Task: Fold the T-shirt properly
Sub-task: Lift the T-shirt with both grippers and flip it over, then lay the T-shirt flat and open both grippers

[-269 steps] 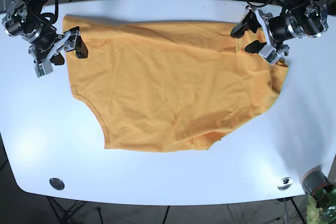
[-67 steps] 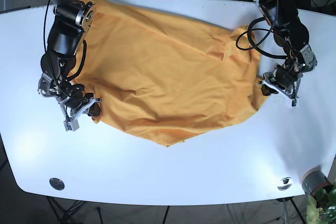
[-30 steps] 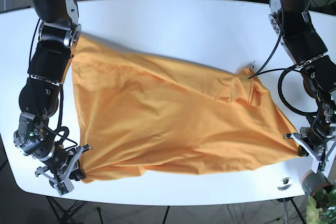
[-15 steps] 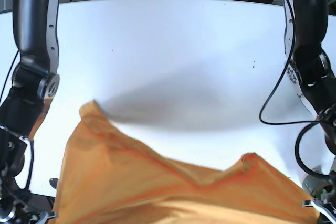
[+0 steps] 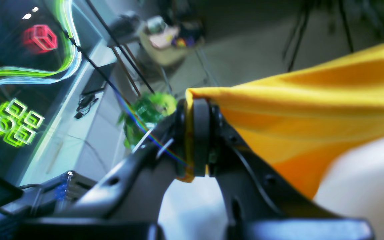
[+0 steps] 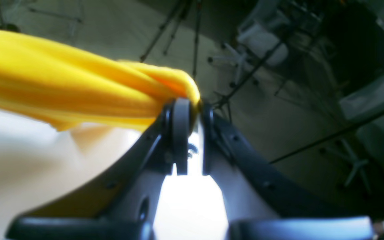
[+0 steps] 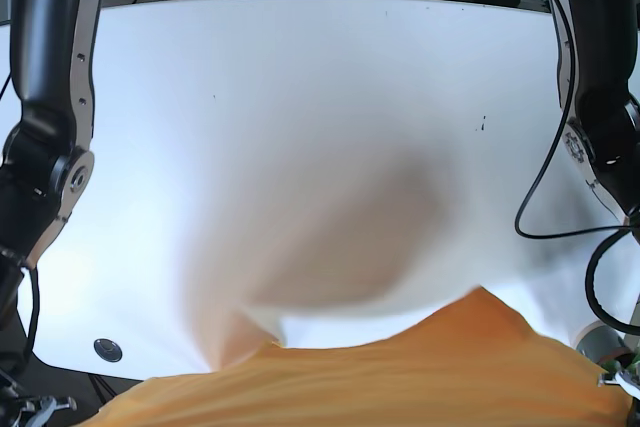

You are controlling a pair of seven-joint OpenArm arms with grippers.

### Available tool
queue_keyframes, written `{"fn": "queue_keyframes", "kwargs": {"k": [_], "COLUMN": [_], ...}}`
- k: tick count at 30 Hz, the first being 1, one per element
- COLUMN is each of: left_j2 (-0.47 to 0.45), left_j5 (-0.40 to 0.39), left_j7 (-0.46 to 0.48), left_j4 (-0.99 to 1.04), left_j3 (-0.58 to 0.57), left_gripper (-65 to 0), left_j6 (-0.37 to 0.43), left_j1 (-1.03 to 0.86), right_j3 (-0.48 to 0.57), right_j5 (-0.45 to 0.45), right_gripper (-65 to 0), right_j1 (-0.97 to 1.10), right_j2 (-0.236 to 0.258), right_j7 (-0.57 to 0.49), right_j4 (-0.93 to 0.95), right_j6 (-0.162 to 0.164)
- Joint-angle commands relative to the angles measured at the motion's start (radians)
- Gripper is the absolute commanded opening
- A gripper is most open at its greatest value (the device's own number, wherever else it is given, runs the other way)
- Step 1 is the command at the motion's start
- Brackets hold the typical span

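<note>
Item: T-shirt (image 7: 400, 372), orange-yellow. In the base view we find it at the bottom edge of the frame, lifted toward the camera, with only a blurred upper margin in sight. A soft shadow lies on the white table (image 7: 300, 97) beneath it, so we judge the cloth airborne, not resting.

Item: left gripper (image 5: 195, 133). In its wrist view, at centre frame, we see it clenched on a bunched edge of the T-shirt (image 5: 312, 106), fabric streaming to the right. Which part of the garment it pinches, we cannot tell.

Item: right gripper (image 6: 188, 116). Likewise clamped on a gathered fold of the T-shirt (image 6: 62, 86), cloth trailing to the left.

Purpose, as we judge it: two opposed pinch points hold the shirt taut between the arms, so it can hang flat and be laid out smooth on the table for folding. No fold is made yet.
</note>
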State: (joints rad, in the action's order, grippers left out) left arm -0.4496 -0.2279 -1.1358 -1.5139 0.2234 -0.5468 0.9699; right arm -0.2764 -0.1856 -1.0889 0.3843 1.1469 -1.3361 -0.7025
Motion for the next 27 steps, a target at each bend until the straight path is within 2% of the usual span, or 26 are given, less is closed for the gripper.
{"fn": "queue_keyframes", "kwargs": {"k": [1, 4, 7, 11, 15, 21, 27], "left_j2": [-0.008, -0.008, -0.008, -0.008, -0.001, 0.004, 0.044], "left_j5": [-0.001, -0.001, -0.008, -0.008, -0.009, -0.006, -0.006], "left_j7": [0.021, 0.021, 0.021, 0.021, 0.021, 0.020, 0.021], "left_j4": [-0.058, -0.112, -0.150, -0.238, -0.281, -0.343, -0.397], "left_j3": [0.031, 0.075, 0.083, 0.115, 0.175, 0.207, 0.236], "left_gripper": [-65.0, -65.0, -65.0, -65.0, -65.0, -65.0, -65.0], "left_j6": [-0.029, -0.035, -0.035, -0.037, -0.049, -0.146, -0.151], "left_j1": [-0.022, -0.142, -0.242, -0.406, -0.553, -0.733, -0.888], "right_j3": [-0.024, -0.050, -0.110, -0.174, -0.226, -0.307, -0.347], "right_j5": [-0.002, -0.002, -0.002, -0.002, -0.065, -0.162, -0.200], "right_gripper": [-60.9, -60.9, -60.9, -60.9, -62.6, -62.6, -62.6], "right_j1": [0.023, 0.152, 0.304, 0.513, 0.671, 0.858, 1.005], "right_j2": [0.008, 0.002, -0.035, -0.055, -0.083, -0.087, -0.089], "right_j7": [0.020, 0.061, 0.066, 0.068, 0.064, 0.068, 0.068], "right_j4": [-0.095, -0.210, -0.309, -0.429, -0.461, -0.484, -0.507], "right_j6": [0.004, 0.004, 0.004, 0.004, 0.004, 0.004, 0.004]}}
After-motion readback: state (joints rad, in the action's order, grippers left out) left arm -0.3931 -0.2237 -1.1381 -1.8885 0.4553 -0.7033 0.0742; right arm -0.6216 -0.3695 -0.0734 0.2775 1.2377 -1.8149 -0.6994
